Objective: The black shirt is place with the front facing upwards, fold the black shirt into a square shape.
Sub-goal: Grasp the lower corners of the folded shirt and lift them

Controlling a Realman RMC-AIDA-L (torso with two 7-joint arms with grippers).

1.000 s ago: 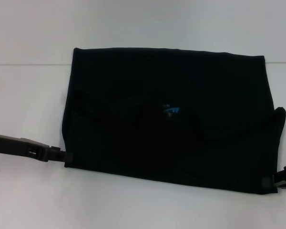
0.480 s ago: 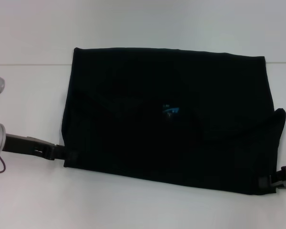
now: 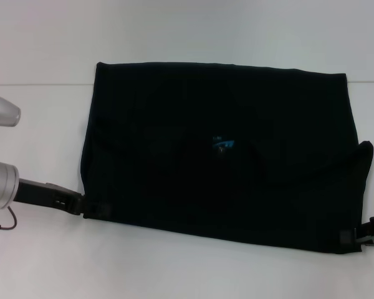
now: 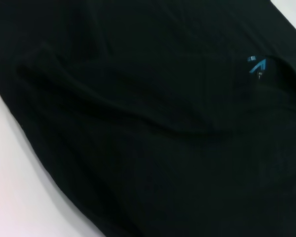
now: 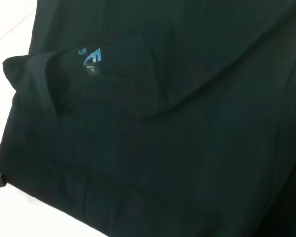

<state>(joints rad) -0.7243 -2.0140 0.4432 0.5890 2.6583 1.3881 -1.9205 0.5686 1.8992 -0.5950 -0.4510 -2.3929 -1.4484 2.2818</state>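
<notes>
The black shirt (image 3: 218, 149) lies flat on the white table, folded into a wide rectangle, with its small blue neck label (image 3: 223, 144) showing near the middle. At the shirt's near left corner sits my left gripper (image 3: 98, 208), its tip overlapping the hem. My right gripper (image 3: 346, 238) is at the near right corner, its tip also lying over the hem. Both wrist views are filled by the black shirt (image 4: 138, 128) (image 5: 167, 138), each with the blue label (image 4: 256, 66) (image 5: 90, 58) in sight. Small lettering shows on the label.
The white table (image 3: 187, 274) runs around the shirt on all sides, with a faint seam line (image 3: 37, 85) across it at the shirt's far edge. A folded sleeve tip (image 3: 365, 149) sticks out at the shirt's right side.
My left arm has slid to the right, so its gripper tip now overlaps the shirt's corner. The right gripper has stayed in place. The shirt has barely shifted.
</notes>
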